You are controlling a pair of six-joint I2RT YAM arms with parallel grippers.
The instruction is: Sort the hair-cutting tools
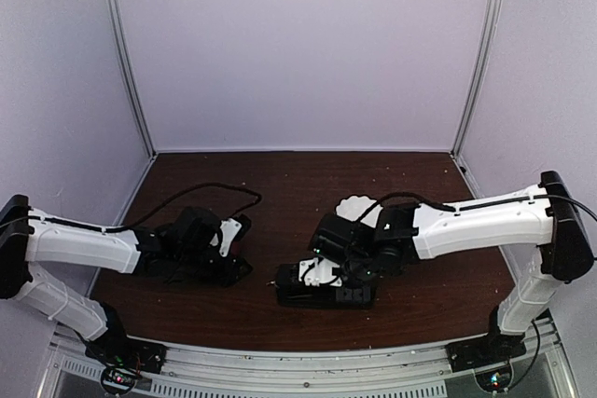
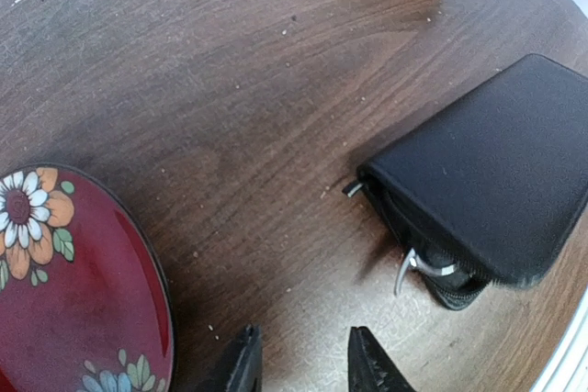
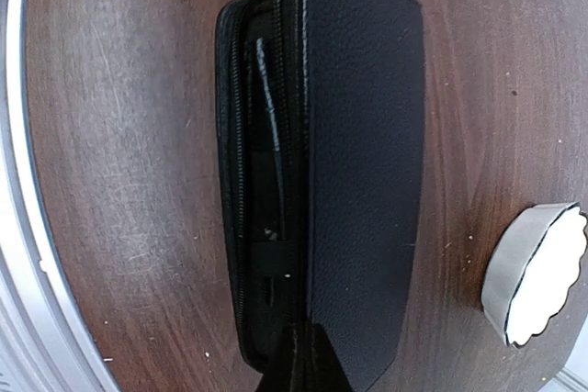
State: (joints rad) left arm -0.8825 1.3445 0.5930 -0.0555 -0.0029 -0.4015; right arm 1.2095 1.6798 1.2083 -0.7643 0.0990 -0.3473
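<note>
Right wrist view: the right gripper (image 3: 298,348) is fully closed at the near end of the black zip case (image 3: 363,135), where lid and zip track meet. Whether it pinches the lid edge, a zip pull or nothing cannot be told from this angle. The case lies flat on the surface (image 3: 119,181), close to the near edge, its zip parted along one long side and the lid only slightly lifted.

Left gripper (image 2: 305,366): its fingers stand partly apart with nothing between them. It hangs over bare wood between the red flowered plate (image 2: 101,319) and the case.

Progress, as a judgement: the task is at its opening stage. No hair-cutting tool lies on the surface or on the plate, and the white scalloped dish (image 3: 542,273) beyond the case shows nothing in it. Opening the case, extracting every tool and sorting them all remain to be done.

Condition of the tools: only fragments show, all inside the case.
- A curved silver metal end (image 2: 409,274) protrudes at the open corner, probably part of a pair of scissors. It is thin and polished.
- A slim glossy black strip (image 3: 266,107) lies in the gap. Whether it is a clip or a retaining band cannot be told.
</note>
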